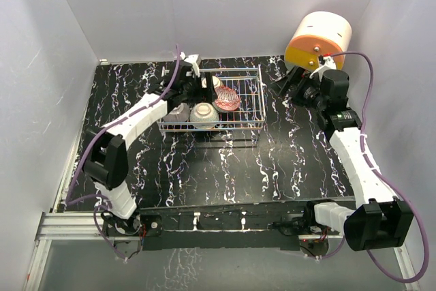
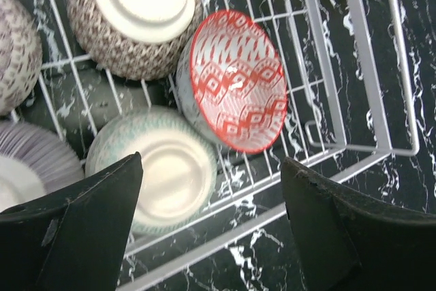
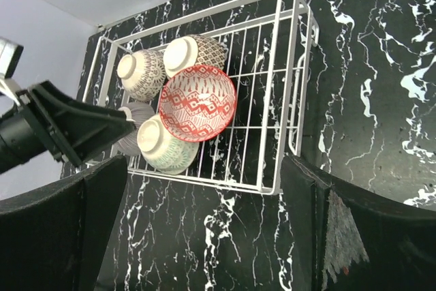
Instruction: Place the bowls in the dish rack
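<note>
The white wire dish rack (image 1: 261, 100) stands at mid-table. Several bowls lie in its left half. The red bowl (image 1: 226, 102) leans tilted with its inside showing. The pale green bowl (image 1: 203, 112) lies upside down at the front, with another upturned bowl (image 1: 176, 112) to its left. In the left wrist view the red bowl (image 2: 235, 80), the green bowl (image 2: 157, 168) and a brown-and-white bowl (image 2: 133, 18) show below. My left gripper (image 2: 211, 223) is open and empty, over the rack's left part (image 1: 199, 86). My right gripper (image 3: 204, 223) is open and empty, to the right of the rack (image 1: 286, 86).
The round orange-and-cream container (image 1: 318, 39) stands at the back right, just behind my right arm. White walls close the table at the back and sides. The rack's right end (image 3: 272, 100) holds no bowls. The left gripper's fingers (image 3: 68, 127) hide part of a striped bowl (image 3: 133, 117).
</note>
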Controlling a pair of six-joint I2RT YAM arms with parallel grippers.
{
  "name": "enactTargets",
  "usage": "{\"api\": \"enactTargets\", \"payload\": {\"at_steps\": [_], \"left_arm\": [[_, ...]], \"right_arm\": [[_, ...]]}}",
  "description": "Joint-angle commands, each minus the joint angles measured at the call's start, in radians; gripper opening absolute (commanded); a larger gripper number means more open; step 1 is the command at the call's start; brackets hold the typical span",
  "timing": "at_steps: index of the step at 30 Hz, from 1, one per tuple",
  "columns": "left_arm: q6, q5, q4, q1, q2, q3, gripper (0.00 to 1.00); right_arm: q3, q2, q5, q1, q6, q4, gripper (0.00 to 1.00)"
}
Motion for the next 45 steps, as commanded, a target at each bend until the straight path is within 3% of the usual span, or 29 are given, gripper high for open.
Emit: {"api": "enactTargets", "payload": {"at_steps": [1, 14, 20, 28, 32, 37, 40, 45], "left_arm": [[-0.006, -0.027, 0.033, -0.030, 0.048, 0.115, 0.80], [0.162, -0.299, -0.115, -0.157, 0.272, 0.368, 0.77], [0.164, -0.431, -0.112, -0.166, 0.249, 0.345, 0.79], [0.195, -0.470, -0.051, -0.170, 0.175, 0.264, 0.74], [0.301, -0.447, 0.000, -0.193, 0.169, 0.240, 0.68], [0.459, -0.391, 0.183, -0.253, 0.096, 0.127, 0.69], [0.547, -0.277, 0.201, -0.255, 0.079, 0.099, 0.69], [0.671, -0.203, 0.198, -0.259, 0.080, 0.079, 0.70]], "right_arm": [[-0.024, -0.047, -0.067, -0.041, -0.032, -0.002, 1.00], [-0.052, -0.066, -0.104, -0.072, -0.054, -0.022, 1.00], [-0.053, -0.057, -0.110, -0.073, -0.051, -0.021, 1.00], [-0.062, -0.038, -0.130, -0.075, -0.042, -0.013, 1.00], [-0.069, -0.037, -0.136, -0.079, -0.039, -0.010, 1.00], [-0.077, -0.052, -0.115, -0.082, -0.030, -0.013, 0.99], [-0.072, -0.050, -0.101, -0.082, -0.031, -0.030, 0.99], [-0.079, -0.050, -0.096, -0.114, -0.022, -0.032, 0.99]]}}
